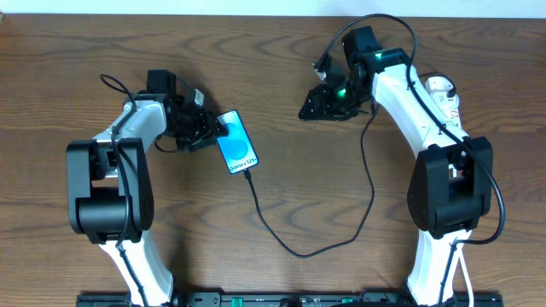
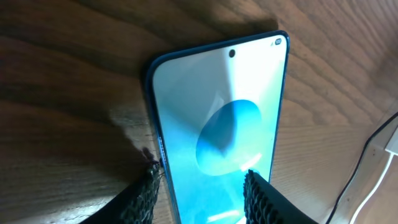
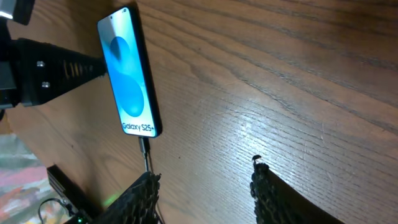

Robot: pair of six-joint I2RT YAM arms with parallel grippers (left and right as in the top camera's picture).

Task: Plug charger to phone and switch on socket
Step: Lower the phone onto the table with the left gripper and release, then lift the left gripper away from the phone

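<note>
On the table [image 1: 281, 119], one phone [image 1: 236, 141] (charger [image 1: 316, 247] plugged) at left gripper [image 1: 205, 130]; right gripper [image 3: 205, 186] agape, empty.

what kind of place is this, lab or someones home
Likely a robot lab bench: two arms fixed to a bare wooden table, a phone with the charger plugged in, and nothing homely.

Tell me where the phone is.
Overhead, the phone lies left of centre on the table, at the left tool, with the charger plugged into its near end.
</note>
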